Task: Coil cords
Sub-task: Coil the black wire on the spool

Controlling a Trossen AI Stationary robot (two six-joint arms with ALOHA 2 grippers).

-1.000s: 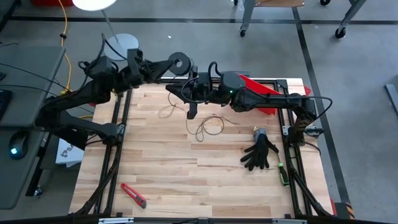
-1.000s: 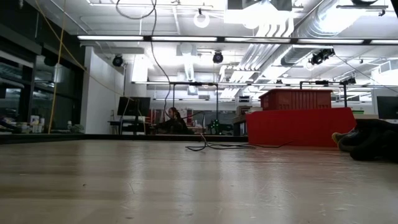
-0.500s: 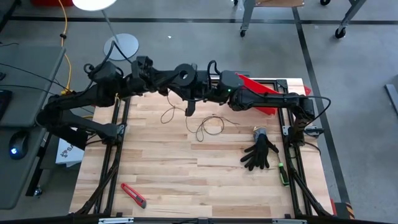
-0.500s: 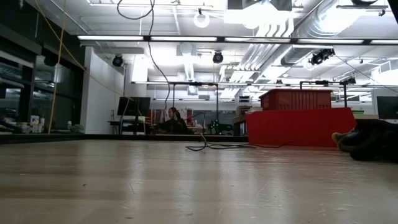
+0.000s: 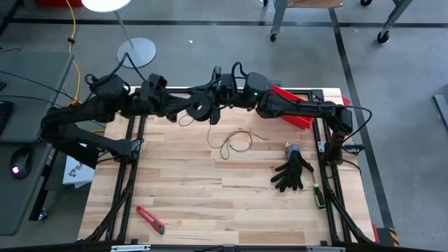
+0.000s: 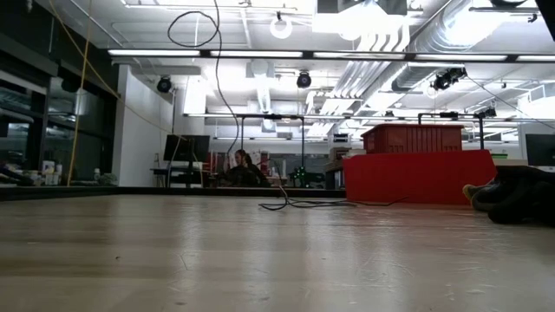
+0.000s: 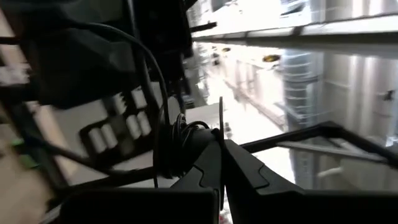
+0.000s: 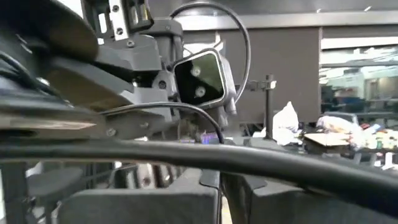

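From above, the cord [image 5: 236, 142] lies in loose loops on the bench [image 5: 210, 196]; the low view shows it hanging in a loop overhead. Compared with a second ago, the left claw [image 5: 198, 110] has moved a little toward the front of the bench. Both claws are closed, above the cord's loops.

Robotics lab / workshop, big open industrial hall. Polished concrete floor [image 5: 224, 42] w/ dark tape lines; wood-plank counter [image 5: 210, 189] in a black metal frame. Exposed ceiling ducts [image 6: 381, 43], pipes, strip lights [image 6: 208, 54] in low view. Far across the room: monitors on benches [image 6: 186, 147], a person seated at a workstation [image 6: 238, 165]. Left of the counter, a desk w/ mouse [image 5: 17, 168]; caster legs of rolling carts [image 5: 276, 31] on the far side.
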